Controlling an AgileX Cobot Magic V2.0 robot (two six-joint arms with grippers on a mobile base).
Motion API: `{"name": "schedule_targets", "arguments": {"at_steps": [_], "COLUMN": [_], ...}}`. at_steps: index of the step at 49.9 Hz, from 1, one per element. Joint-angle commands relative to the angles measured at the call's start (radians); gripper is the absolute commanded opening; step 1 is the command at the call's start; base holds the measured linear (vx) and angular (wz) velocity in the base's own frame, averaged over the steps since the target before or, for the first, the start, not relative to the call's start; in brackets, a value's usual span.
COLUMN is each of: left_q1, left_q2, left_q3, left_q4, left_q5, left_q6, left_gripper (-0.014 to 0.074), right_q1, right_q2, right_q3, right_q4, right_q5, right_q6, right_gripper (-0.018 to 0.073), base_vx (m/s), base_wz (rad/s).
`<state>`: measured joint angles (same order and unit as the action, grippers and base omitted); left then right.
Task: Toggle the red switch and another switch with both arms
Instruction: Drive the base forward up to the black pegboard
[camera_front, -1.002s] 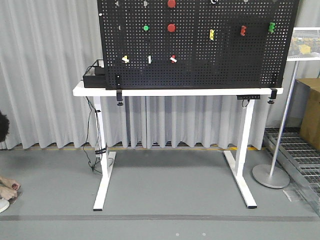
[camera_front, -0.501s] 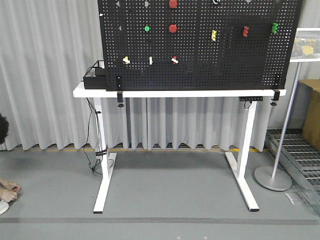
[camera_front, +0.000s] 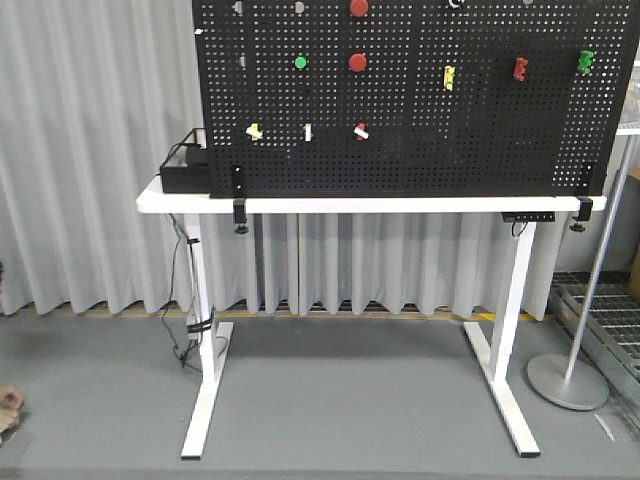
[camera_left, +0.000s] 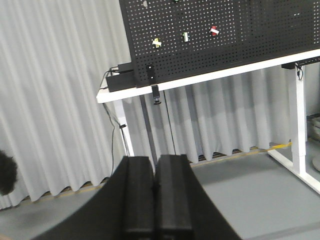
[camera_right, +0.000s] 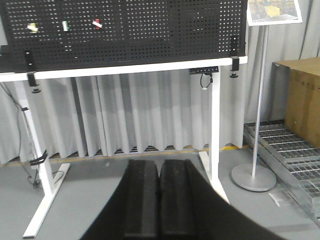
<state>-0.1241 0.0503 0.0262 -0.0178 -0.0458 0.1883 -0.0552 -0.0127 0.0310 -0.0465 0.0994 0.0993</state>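
Note:
The red switch (camera_front: 361, 131), a tiny red toggle with a white-tipped lever, sits low on the black pegboard (camera_front: 470, 150). It also shows in the left wrist view (camera_left: 214, 31) and the right wrist view (camera_right: 96, 23). Another switch (camera_front: 254, 131), cream-white with a yellow glow, is left of it on the same row (camera_left: 157, 42) (camera_right: 32, 27). My left gripper (camera_left: 155, 160) is shut and holds nothing, far short of the board. My right gripper (camera_right: 159, 165) is also shut and empty, low over the floor.
A white toggle with green glow (camera_front: 307, 131) sits between the two switches. Round red buttons (camera_front: 357, 62) and a green one (camera_front: 300, 62) are above. The board stands on a white table (camera_front: 170, 201) beside a black box (camera_front: 184, 170). A sign stand (camera_right: 253, 177) and metal grating (camera_right: 295, 155) are at right.
The table and pegboard have grown larger and slid rightward in the front view, so the base has rolled closer. The person's hand at lower left has almost left the frame.

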Motion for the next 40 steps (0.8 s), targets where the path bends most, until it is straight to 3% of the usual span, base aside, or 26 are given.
{"name": "schedule_targets", "arguments": {"at_steps": [1, 40], "left_q1": [-0.001, -0.001], "left_q2": [0.01, 0.011], "left_q3": [0.02, 0.02], "left_q4": [-0.004, -0.004], "left_q5": [-0.077, -0.079], "left_q6": [-0.009, -0.009], "left_gripper": [-0.0006, -0.0006], "right_q1": [-0.006, -0.006], "right_q2": [-0.011, -0.009], "right_q3": [0.005, 0.005], "right_q4": [-0.008, -0.008], "right_q5": [-0.081, -0.081], "right_q6": [-0.003, -0.003], "right_gripper": [-0.0006, -0.0006], "base_vx": [0.36, 0.43], "base_wz": [-0.08, 0.01]}}
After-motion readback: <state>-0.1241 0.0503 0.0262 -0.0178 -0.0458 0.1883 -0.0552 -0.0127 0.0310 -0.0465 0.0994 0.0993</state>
